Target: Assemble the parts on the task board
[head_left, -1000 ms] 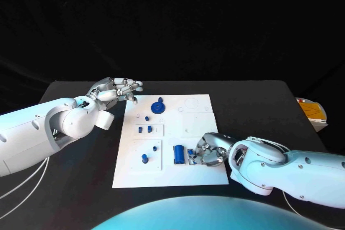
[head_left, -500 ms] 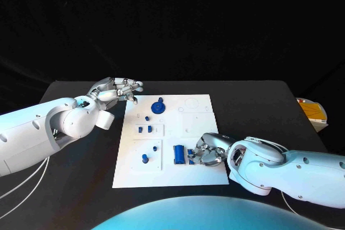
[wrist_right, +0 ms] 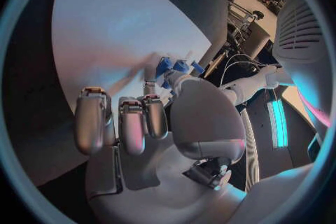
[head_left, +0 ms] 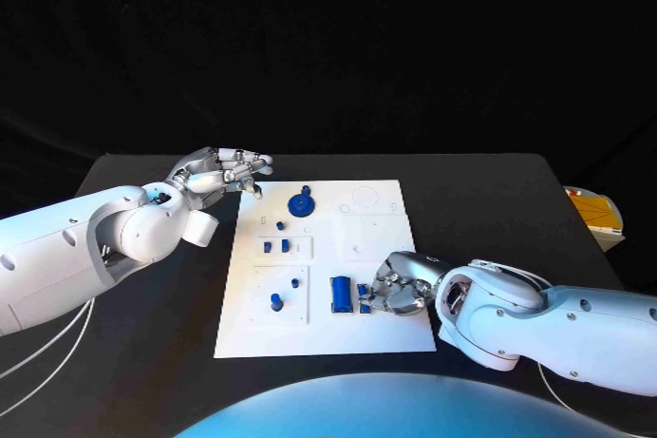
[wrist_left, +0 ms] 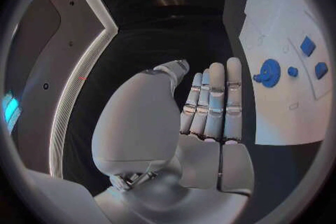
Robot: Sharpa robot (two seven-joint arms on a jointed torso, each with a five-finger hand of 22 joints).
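Observation:
The white task board (head_left: 384,238) lies mid-table, also seen in the left wrist view (wrist_left: 280,17) and the right wrist view (wrist_right: 119,28). My right hand (head_left: 399,284) hovers over its near right part, thumb and a finger closed above a small blue part (head_left: 365,296) (wrist_right: 170,66) beside an upright blue block (head_left: 340,294). My left hand (head_left: 228,171) (wrist_left: 210,106) hovers at the board's far left corner with straight fingers, holding nothing. A round blue disc (head_left: 301,205) (wrist_left: 269,73) and several small blue pieces (head_left: 279,245) sit on the board's left half.
An orange and white object (head_left: 592,211) lies at the table's right edge. Black table top (head_left: 479,200) runs along the right of the board and bare table (head_left: 151,295) lies under my left arm.
My right hand's fingers have shifted slightly above the small blue part. The left hand has stayed still.

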